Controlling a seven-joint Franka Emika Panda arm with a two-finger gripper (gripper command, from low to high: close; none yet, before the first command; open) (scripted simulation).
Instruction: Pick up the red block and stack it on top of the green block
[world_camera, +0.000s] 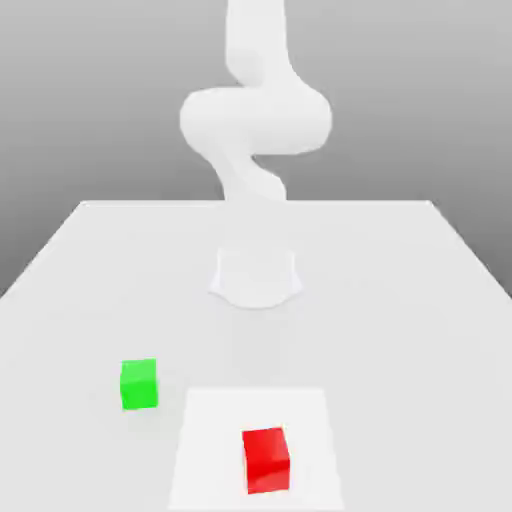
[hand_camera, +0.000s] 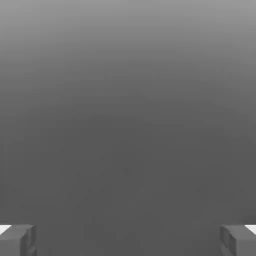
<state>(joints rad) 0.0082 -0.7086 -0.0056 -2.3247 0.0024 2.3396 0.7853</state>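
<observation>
Likely rigid, light: red block (world_camera: 266, 460), lower centre of the frame; pinch opposite flat faces. Gripper (hand_camera: 128, 240) fingers spread wide, empty.

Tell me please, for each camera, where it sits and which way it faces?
Exterior view: off the arm, facing the white arm across the table; green block toward its left, red block near its lower centre.
Hand view: on the hand, facing blank grey; gripper open, fingertips far apart.
Shared: no object, just the same robot.
</observation>
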